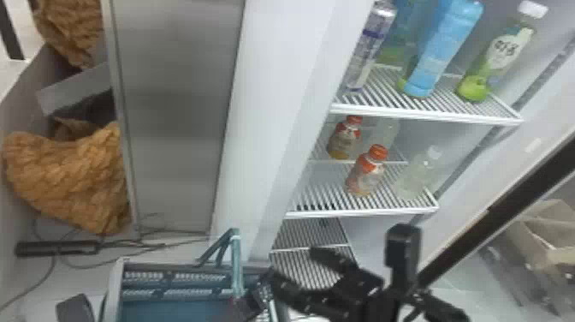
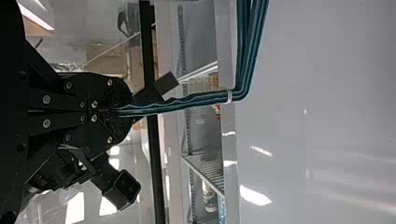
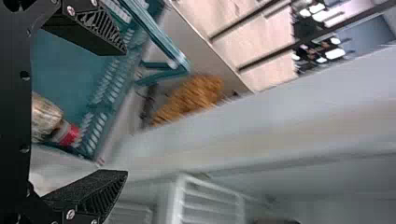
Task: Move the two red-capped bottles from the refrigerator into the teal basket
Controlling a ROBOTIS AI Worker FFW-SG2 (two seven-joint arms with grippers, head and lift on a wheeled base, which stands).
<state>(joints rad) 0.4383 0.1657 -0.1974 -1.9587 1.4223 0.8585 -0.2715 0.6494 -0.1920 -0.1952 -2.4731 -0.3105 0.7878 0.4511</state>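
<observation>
Meanwhile, in the refrigerator (image 1: 274, 94): one red-capped bottle (image 1: 367, 175) stands on the middle shelf (image 1: 363, 212), a clear bottle (image 1: 417, 175) just beside it
Behind the red cap: a matching red-capped shape (image 1: 343, 139) appears past the shelf's rear wire; whether it is a reflection or another bottle cannot be told
Teal basket (image 1: 171, 267): near the refrigerator, at the bottom of the head view, its handle (image 1: 235, 261) raised
Inside the basket: a second bottle (image 3: 44, 116), its red cap (image 3: 70, 135) near the slotted side wall in the right wrist view
Left tool (image 1: 259, 295): clenched on the basket's handle, the teal bars running out from between its fingers (image 2: 100, 105) in the left wrist view
Right tool (image 1: 295, 267): released, its two fingers (image 3: 100, 191) spread well apart, in front of the lower shelf (image 1: 299, 237) in the head view
Upper shelf (image 1: 428, 116): a silver and purple container (image 1: 368, 49), a blue bottle (image 1: 447, 49) and a white-capped bottle with a green base (image 1: 496, 58), all upright
Left of the refrigerator: a brown textured bundle (image 1: 70, 184), with a black power strip (image 1: 57, 247) and loose cables (image 1: 115, 259) on the floor (image 1: 32, 278) below
</observation>
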